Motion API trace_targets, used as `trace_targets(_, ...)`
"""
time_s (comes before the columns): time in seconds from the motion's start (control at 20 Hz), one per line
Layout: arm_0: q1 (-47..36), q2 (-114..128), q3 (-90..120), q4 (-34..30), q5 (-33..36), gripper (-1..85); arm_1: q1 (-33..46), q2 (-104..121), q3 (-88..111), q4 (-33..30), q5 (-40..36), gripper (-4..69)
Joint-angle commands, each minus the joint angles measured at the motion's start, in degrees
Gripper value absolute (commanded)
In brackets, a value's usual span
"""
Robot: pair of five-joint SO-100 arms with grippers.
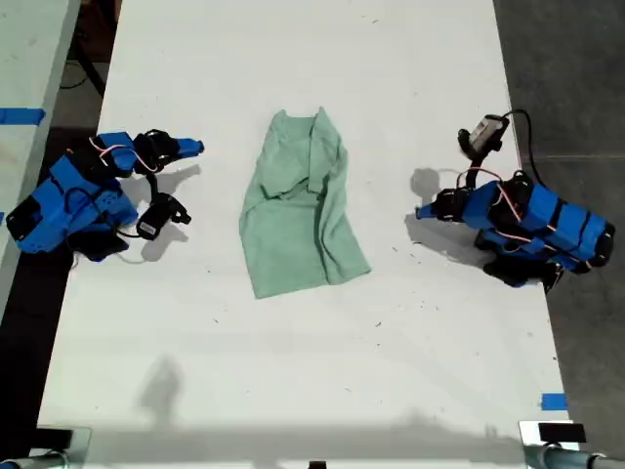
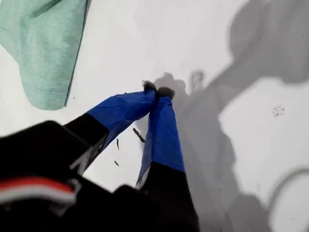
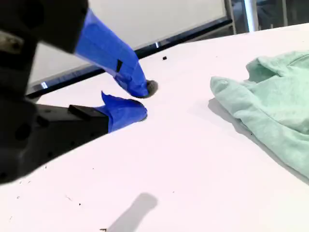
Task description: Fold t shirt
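t shirt (image 1: 298,210) lies rumpled and partly folded mid-table (image 1: 293,391), well apart from both arms.

From the exterior view's left: one blue arm (image 1: 78,200) near that table edge, the shirt, then another arm (image 1: 532,225) near the opposite edge. All the views show the pincers. My first gripper (image 2: 157,92) has its taped tips pressed together on nothing, with a hemmed shirt corner nearby. My second gripper (image 3: 137,100) has its tips slightly apart, just above bare table.
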Motion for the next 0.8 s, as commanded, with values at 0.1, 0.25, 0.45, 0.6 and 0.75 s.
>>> trace_targets(0.1,-0.09,0.53,2.02,-0.09,-0.79,-0.3,-0.18,0.53,3.34,0.26,0.62,0.5)
trace_targets(0.25,-0.09,0.53,2.02,-0.09,-0.79,-0.3,-0.18,0.53,3.34,0.26,0.62,0.5)
trace_targets(0.45,-0.09,0.53,2.02,-0.09,-0.79,-0.3,0.0,0.53,3.34,0.26,0.79,1.5)
trace_targets(0.6,-0.09,0.53,2.02,-0.09,-0.79,-0.3,-0.53,0.53,3.34,0.26,0.7,1.2)
trace_targets(0.75,-0.09,0.53,2.02,-0.09,-0.79,-0.3,-0.26,0.53,3.34,0.26,0.79,1.2)
